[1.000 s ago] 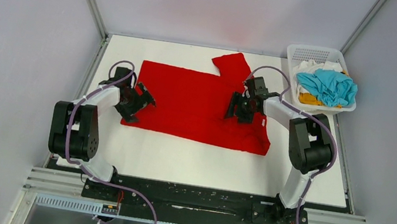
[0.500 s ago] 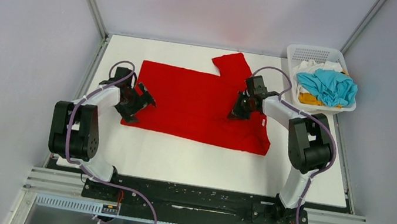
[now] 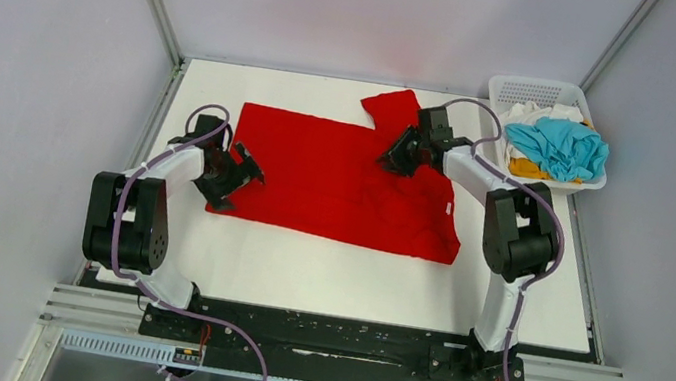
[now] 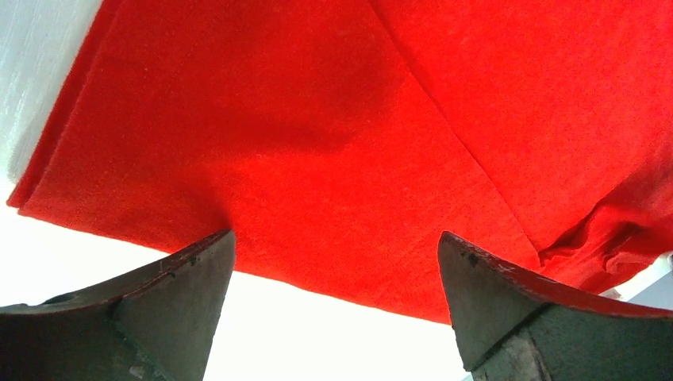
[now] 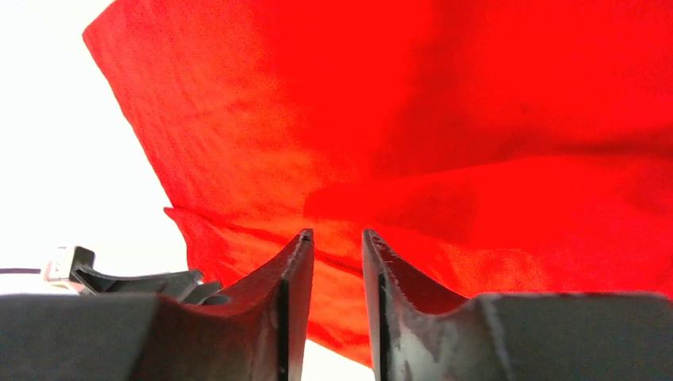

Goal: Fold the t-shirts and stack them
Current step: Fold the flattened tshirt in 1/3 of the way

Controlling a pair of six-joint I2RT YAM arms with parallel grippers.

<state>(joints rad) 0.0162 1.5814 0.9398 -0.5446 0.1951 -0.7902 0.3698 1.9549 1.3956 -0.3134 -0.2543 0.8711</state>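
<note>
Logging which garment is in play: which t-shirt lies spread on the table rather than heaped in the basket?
The red t-shirt, laid flat on the table; the turquoise, orange-yellow and white ones sit bunched in the basket.

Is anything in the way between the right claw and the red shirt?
Nope, nothing I can see. The right claw hangs just above the red t-shirt, close to its far sleeve, with no object between them. The white basket is off to the side.

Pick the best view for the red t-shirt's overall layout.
Top external: the red t-shirt lies spread on the table, almost fully visible. Left wrist shows only a folded edge; right wrist only rumpled cloth.
</note>
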